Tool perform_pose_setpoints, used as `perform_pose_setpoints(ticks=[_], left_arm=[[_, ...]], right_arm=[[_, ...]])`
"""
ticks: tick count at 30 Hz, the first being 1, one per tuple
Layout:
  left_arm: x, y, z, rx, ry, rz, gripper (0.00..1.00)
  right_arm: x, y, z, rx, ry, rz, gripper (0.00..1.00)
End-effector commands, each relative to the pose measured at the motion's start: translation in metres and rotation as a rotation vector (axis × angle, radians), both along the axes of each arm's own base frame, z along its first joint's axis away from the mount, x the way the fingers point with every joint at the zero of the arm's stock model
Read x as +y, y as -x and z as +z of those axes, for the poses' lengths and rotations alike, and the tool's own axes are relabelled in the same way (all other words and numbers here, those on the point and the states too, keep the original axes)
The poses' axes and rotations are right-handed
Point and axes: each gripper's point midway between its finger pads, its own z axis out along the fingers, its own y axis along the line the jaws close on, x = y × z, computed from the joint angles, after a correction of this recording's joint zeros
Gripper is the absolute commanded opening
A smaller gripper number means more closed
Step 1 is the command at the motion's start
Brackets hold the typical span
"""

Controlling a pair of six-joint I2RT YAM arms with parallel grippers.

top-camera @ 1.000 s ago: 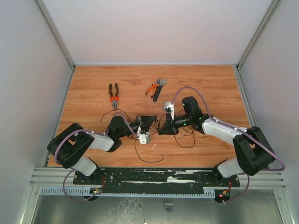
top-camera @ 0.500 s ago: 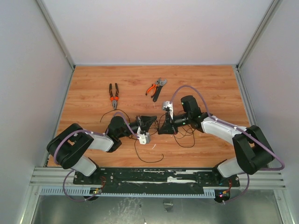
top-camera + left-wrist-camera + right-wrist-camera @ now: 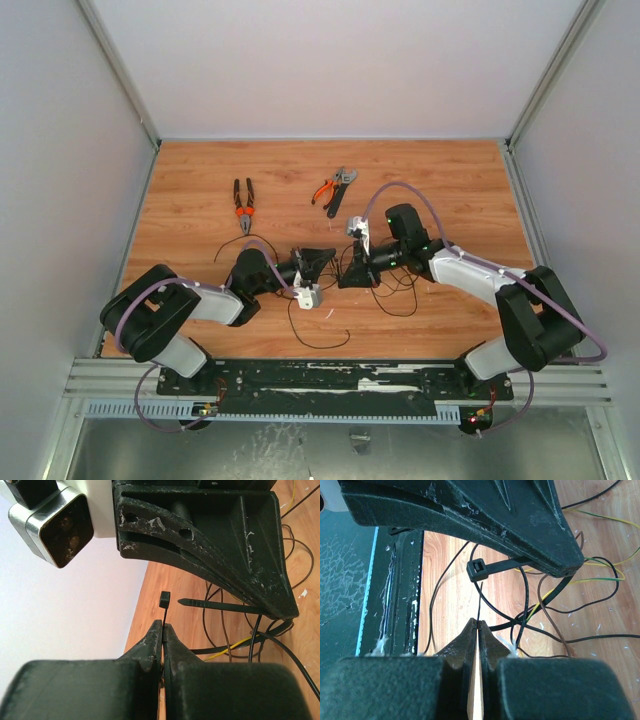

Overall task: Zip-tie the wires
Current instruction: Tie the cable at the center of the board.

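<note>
Wooden tabletop (image 3: 200, 170), orange-handled long-nose pliers (image 3: 243, 206) far left, orange cutters (image 3: 322, 190) just beside a black-handled wrench (image 3: 339, 194)

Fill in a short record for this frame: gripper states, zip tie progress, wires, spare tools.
left gripper: shut on the zip tie just below its head
right gripper: shut on the zip tie's tail near the tip
threading: tip close to the head, not yet inserted
wires: loose tangle on the table under both grippers
spare tools: pliers and orange-handled cutters lying farther back, untouched
</note>
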Motion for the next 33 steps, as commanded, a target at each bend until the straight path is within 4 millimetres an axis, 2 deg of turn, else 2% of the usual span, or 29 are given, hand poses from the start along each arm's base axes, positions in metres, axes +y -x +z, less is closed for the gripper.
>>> perform_pose_setpoints(ticks=[1,33], left_arm=[[0.003,-0.001,0.013,-0.050,0.020,0.007,0.00],[0.002,-0.003,0.008,-0.052,0.009,0.015,0.00]], right_arm=[[0.005,-0.004,0.010,-0.023,-0.013,0.009,0.00],[0.008,-0.006,0.021,-0.028,-0.031,0.023,0.00]])
